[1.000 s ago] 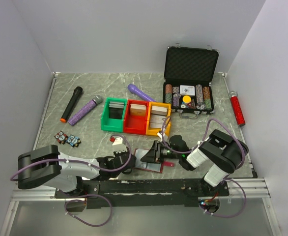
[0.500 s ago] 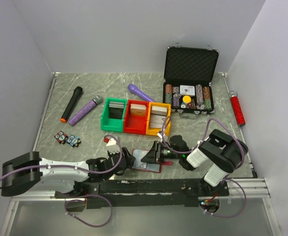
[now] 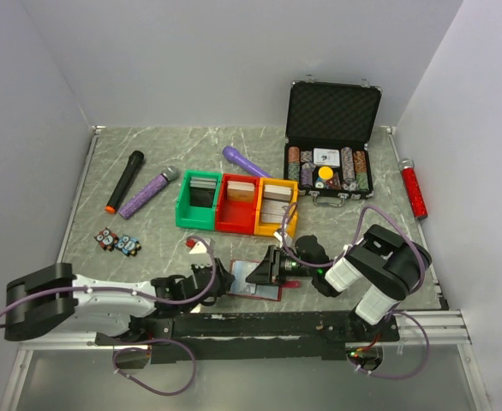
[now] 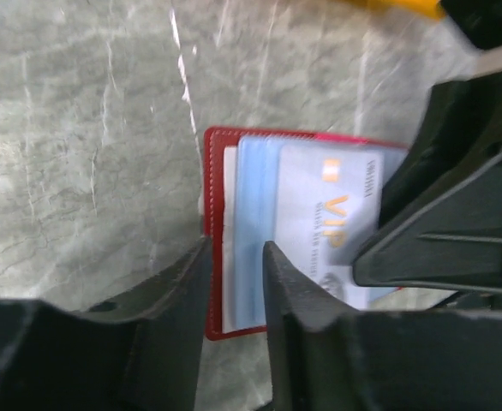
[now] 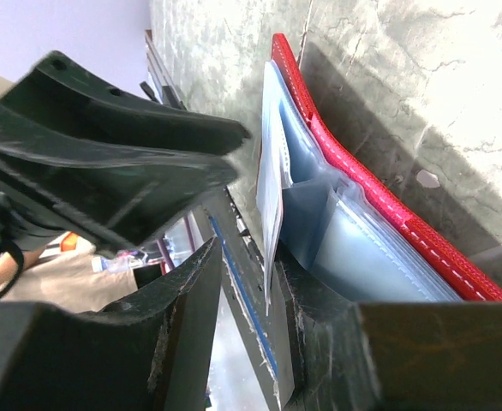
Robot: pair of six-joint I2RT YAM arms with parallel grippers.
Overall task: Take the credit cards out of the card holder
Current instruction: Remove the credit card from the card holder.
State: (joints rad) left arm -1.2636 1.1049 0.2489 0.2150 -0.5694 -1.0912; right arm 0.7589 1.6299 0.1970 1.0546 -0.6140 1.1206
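Note:
The dark-red card holder [image 3: 253, 288] lies open and flat near the table's front edge, between the two grippers. In the left wrist view its red edge [image 4: 215, 214] frames pale blue sleeves holding a pale "VIP" card [image 4: 328, 214]. My left gripper [image 3: 225, 278] [image 4: 234, 278] hovers over the holder's left edge, with a narrow gap between its jaws and nothing pinched. My right gripper [image 3: 266, 270] [image 5: 249, 282] is at the holder's other side [image 5: 379, 210]. Its jaws stand apart around the thin edge of a card [image 5: 270, 201] that sticks out of a sleeve and rests against one finger.
Green [image 3: 196, 202], red [image 3: 238, 204] and yellow [image 3: 277, 209] bins stand behind the holder. An open black poker chip case [image 3: 330, 120] is at the back right, with a red cylinder [image 3: 415, 190] beside it. Microphones [image 3: 125, 181] [image 3: 148, 191] lie at the left. The metal rail [image 3: 259, 324] runs close in front.
The left gripper has moved only a little, and is still at the holder's edge. The right gripper has stayed on the holder.

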